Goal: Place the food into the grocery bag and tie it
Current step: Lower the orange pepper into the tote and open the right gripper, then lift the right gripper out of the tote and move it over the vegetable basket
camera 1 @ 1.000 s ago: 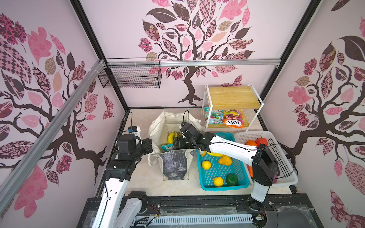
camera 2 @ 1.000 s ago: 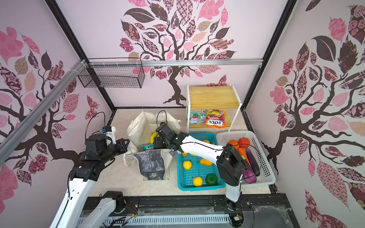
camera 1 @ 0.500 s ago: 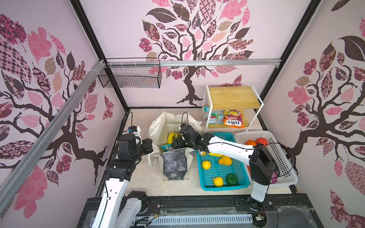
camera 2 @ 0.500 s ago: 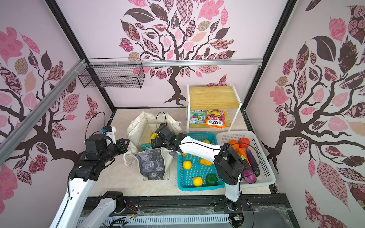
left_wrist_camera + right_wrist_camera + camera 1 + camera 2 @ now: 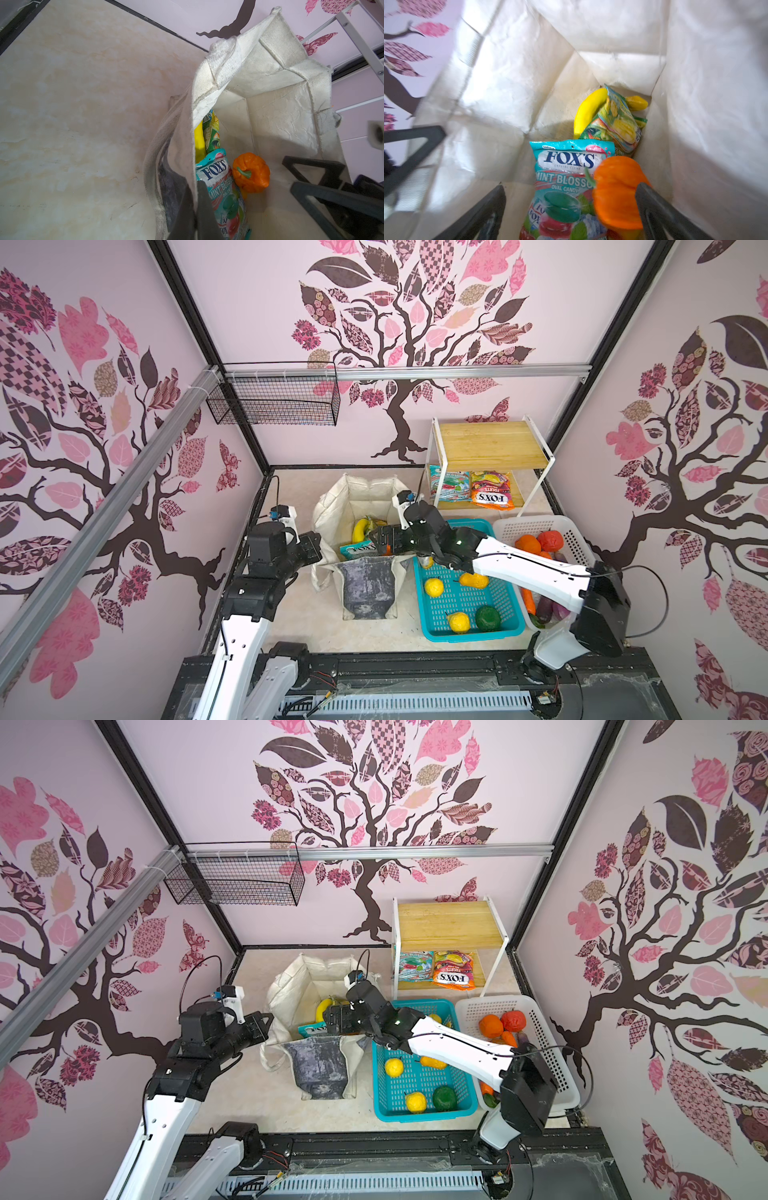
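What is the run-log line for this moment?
left gripper: shut on bag rim | right gripper: open, inside bag | orange toy vegetable: in bag, not held | handles: untied

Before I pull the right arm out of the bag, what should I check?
1. Right gripper fingers open: ok.
2. Orange toy released, resting inside the grocery bag: ok.
3. Left gripper shut on the bag's rim, mouth open: ok.
4. Teal basket emptied: not ok, fruit inside.
5. Shelf packets bagged: not ok.
6. Bag handles tied: not ok.
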You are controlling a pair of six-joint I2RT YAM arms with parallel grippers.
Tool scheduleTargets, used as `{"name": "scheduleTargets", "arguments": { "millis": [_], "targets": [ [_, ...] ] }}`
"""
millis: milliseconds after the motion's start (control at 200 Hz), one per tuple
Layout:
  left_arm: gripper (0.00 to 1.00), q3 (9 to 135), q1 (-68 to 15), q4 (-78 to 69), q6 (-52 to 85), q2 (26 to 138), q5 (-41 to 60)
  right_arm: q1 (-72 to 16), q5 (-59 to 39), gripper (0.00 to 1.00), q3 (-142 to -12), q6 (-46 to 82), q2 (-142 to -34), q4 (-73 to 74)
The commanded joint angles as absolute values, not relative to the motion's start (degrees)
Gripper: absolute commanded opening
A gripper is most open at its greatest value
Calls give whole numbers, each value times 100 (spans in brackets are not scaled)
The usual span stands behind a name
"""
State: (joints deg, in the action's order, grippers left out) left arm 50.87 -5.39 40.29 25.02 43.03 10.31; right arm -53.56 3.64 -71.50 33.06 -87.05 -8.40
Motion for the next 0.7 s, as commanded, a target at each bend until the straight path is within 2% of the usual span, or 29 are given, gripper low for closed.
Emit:
{"name": "scheduleTargets", "arguments": {
  "millis": [0, 255, 695],
  "targets": [
    [0, 4940, -524, 4038, 2408, 4289, 1029, -5373, 726, 100, -6933, 3138, -8280, -545],
    [0, 4940, -525, 4043, 2416, 4311, 1024, -5369, 2339, 100, -6386, 3014, -7416, -562],
    [0, 4948, -526, 4069, 2403, 4344, 976, -5288, 3781, 100, -5874, 2853, -6216, -1222]
  ]
}}
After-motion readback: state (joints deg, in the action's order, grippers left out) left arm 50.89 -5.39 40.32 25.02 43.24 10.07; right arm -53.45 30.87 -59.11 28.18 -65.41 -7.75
